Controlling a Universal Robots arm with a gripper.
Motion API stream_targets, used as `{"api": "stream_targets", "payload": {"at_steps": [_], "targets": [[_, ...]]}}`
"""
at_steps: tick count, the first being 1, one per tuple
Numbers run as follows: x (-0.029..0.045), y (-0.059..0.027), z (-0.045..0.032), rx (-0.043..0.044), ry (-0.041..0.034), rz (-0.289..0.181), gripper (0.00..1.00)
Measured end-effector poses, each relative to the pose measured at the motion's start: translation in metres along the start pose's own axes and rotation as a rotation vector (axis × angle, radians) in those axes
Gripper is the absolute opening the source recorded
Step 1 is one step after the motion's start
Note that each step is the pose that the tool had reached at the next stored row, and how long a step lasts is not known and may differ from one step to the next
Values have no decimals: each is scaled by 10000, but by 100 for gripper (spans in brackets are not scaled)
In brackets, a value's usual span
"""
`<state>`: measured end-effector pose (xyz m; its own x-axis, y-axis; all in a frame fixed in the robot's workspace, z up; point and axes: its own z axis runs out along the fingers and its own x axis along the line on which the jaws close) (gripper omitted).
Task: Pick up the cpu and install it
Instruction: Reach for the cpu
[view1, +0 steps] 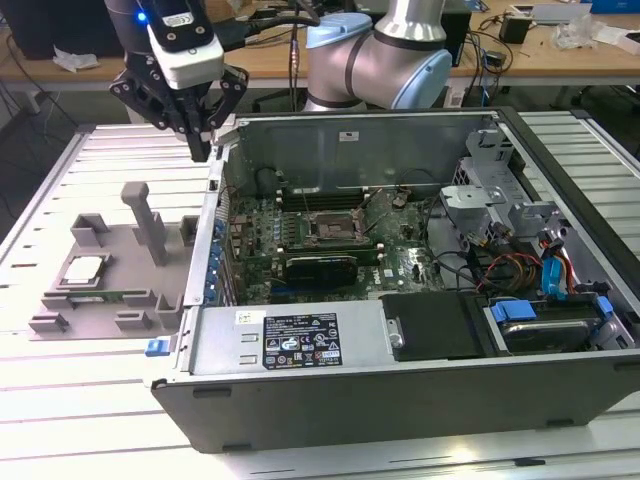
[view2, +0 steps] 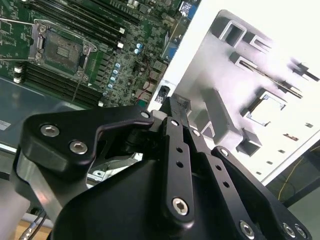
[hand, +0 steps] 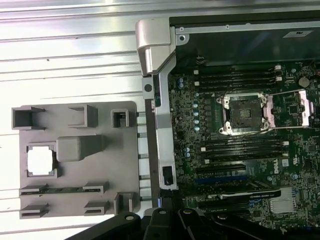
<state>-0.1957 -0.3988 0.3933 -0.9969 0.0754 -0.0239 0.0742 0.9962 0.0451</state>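
Cpu is not yet held: the end effector hangs empty, fingers pinched narrow, high above the computer case wall that faces the grey holder. That holder, on the counter, keeps the chip face up in a square pocket, free for a grasp from above. Farther in, the socket appears open to receive it.

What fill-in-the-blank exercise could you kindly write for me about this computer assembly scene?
1. The chip lies in the grey tray, ___ the computer case.
2. The socket on the green board is ___.
3. The gripper hangs near the case's corner and holds ___.

Missing words: outside; empty; nothing.
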Motion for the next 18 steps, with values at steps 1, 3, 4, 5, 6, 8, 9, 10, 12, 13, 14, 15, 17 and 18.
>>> {"api": "stream_targets", "payload": {"at_steps": [1,3,4,5,6,8,9,10,12,13,14,15,17,18], "targets": [[9,-1,0,0,0,0,11],[28,-2,-1,0,0,-1,11],[41,-3,-1,0,0,-1,11],[53,-4,-2,0,0,-1,11],[62,-5,-2,0,1,-1,11],[100,-8,-3,0,0,-1,11],[115,-9,-3,0,0,-1,11],[136,-10,-4,0,0,-1,11],[161,-12,-5,0,0,-1,11],[180,-13,-5,0,0,0,11],[196,-15,-5,-1,0,0,11],[210,-16,-6,0,0,0,11],[246,-19,-7,0,0,-2,11],[273,-20,-8,1,0,-1,11]]}}
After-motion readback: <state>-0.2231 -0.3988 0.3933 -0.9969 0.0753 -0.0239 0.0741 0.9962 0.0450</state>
